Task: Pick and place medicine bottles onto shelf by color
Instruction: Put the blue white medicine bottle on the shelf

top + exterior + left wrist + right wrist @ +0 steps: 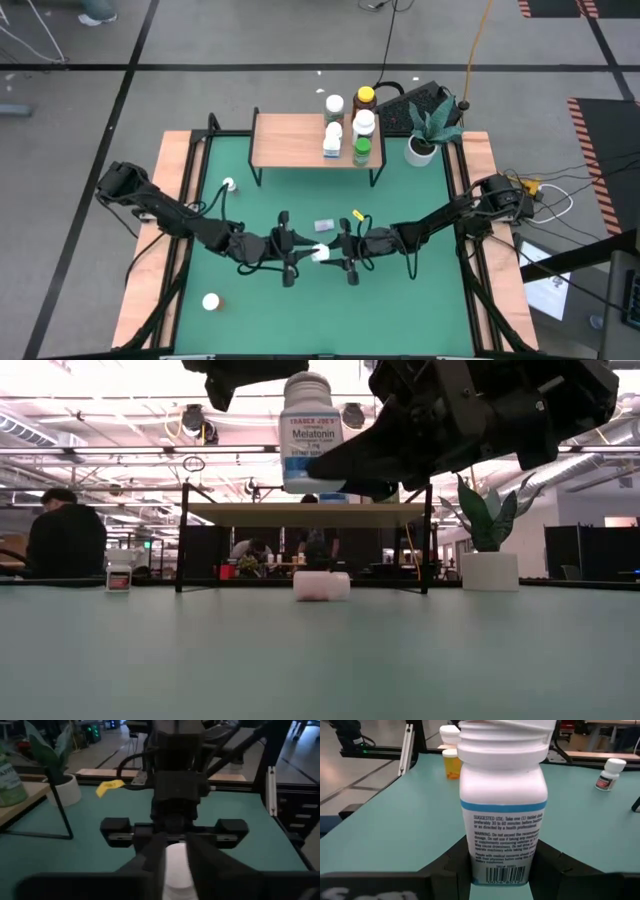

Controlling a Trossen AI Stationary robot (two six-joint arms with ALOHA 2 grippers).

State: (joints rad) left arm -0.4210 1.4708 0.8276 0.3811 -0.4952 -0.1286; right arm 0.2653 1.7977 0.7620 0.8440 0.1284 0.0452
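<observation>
- Though well under way, not finished — five medicine bottles counted on the shelf (290,140), all crowded at its right end beside the potted plant (424,140): a white-capped one (334,104), an amber one with yellow cap (366,97), a white one (364,122), a blue-labelled one (332,142) and a green one (362,152).
- Left end and middle of the shelf bare; sorting by colour hard to judge from so tight a cluster.
- Sixth in hand: white Melatonin bottle (311,430) held upright in the air over mid-table, well in front of the shelf, between the two arms.
- Right claw (502,865) clamped on the lower body of that bottle, one finger on each side of the label.
- Left claw (177,855) meeting it head-on, seemingly closed tight on the white cap end — looks like it is working the lid, which sits tilted open.
- Left on the green table (400,290): a red-labelled, white-capped bottle (229,184) upright near the shelf's left legs, an orange bottle with white cap (451,762) near the front left corner, and a small pale item (325,226) lying flat just behind the claws, probably another bottle.
- By that tally, roughly half done: one in transit, about three to fetch.
</observation>
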